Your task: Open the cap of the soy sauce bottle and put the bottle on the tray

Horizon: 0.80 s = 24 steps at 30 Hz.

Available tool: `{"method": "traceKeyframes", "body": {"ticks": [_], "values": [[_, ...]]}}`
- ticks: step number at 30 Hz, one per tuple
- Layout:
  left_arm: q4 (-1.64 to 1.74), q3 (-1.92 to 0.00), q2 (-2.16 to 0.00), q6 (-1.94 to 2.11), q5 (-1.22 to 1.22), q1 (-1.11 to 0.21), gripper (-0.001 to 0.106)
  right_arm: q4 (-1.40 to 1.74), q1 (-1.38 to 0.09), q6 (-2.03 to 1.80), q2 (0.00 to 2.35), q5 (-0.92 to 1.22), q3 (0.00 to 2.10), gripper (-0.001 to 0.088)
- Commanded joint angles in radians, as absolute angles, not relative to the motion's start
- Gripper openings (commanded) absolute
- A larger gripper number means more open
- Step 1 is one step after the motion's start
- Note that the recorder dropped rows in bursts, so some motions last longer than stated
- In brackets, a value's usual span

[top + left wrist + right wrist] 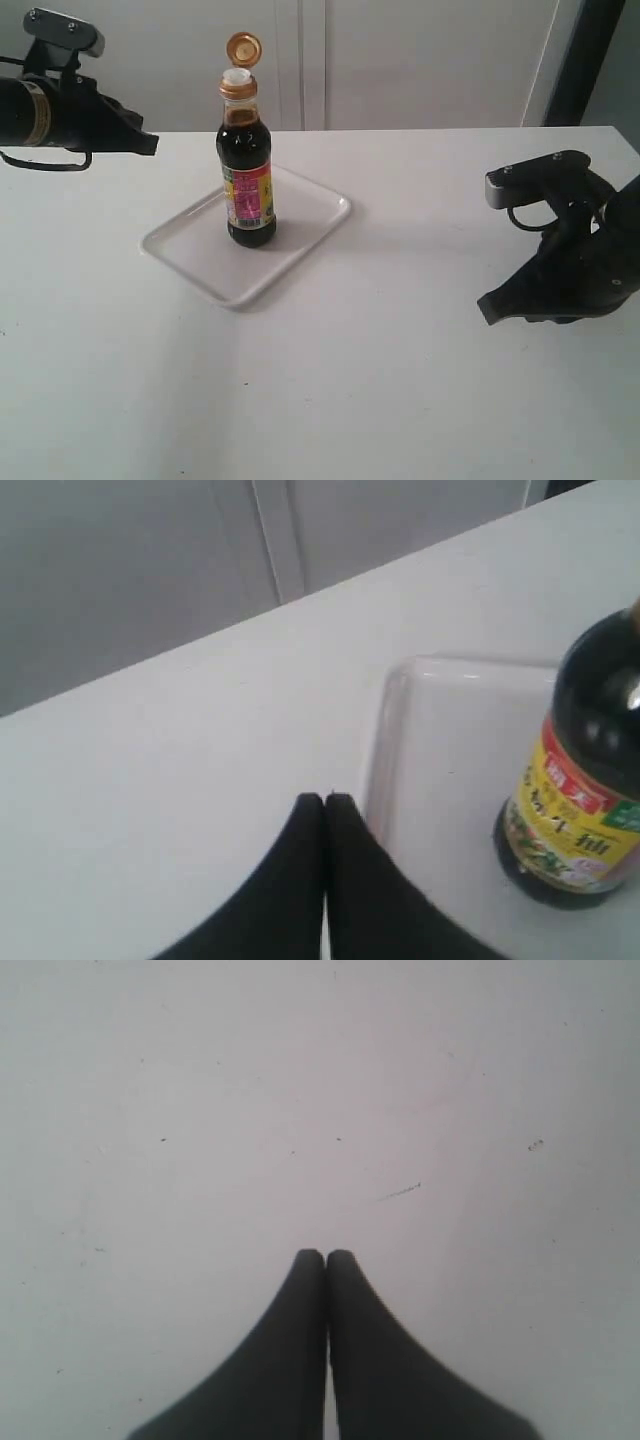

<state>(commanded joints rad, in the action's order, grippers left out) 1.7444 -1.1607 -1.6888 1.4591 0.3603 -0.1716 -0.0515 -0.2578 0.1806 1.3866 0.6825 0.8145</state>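
In the exterior view the soy sauce bottle [247, 190] stands upright near the middle of the tray [190, 255], which lies toward the table's [400, 380] far edge, left of centre. The cap [243, 48] is flipped up and back, with the white spout bare beneath it. The bottle's long axis is vertical. The left gripper [150, 143] hangs above the far left corner with its tip aimed at the bottle. The right gripper [487, 305] sits low by the right edge, well apart from the tray. The left arm is the nearer one, so I judge both steps done and would only back it away from the bottle, never toward it (a tall narrow bottle tips easily). The cap's hinge is too small for me to make out. In the left wrist view the fingers [345, 830] are pressed together and hold nothing. The tray's rim runs just beside their tips and the bottle stands further in on it, though its neck and cap are cut off by the frame. In the right wrist view that gripper's fingers [350, 1300] also meet, empty, over bare table. Neither bottle nor tray shows there, so I cannot gauge its clearance from this view.
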Motion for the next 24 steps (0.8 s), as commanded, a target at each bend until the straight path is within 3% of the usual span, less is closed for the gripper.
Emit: {"method": "traceKeyframes", "body": {"ticks": [10, 14, 18, 24], "values": [[1.741, -1.161, -1.689, 1.267, -0.261, -0.172, 0.000, -0.051, -0.258, 0.181, 1.387, 0.682, 0.815, 0.0000], [1.564, -1.161, -1.689, 1.188, -0.455, -0.170, 0.000, -0.051, -0.258, 0.181, 1.387, 0.681, 0.815, 0.0000], [1.189, -1.161, -1.687, 0.937, -0.489, -0.160, 0.000, -0.051, -0.258, 0.181, 1.387, 0.681, 0.815, 0.0000], [0.429, -1.161, -1.687, 0.205, -0.543, -0.160, 0.000, -0.055, -0.258, 0.181, 1.387, 0.672, 0.815, 0.0000]]}}
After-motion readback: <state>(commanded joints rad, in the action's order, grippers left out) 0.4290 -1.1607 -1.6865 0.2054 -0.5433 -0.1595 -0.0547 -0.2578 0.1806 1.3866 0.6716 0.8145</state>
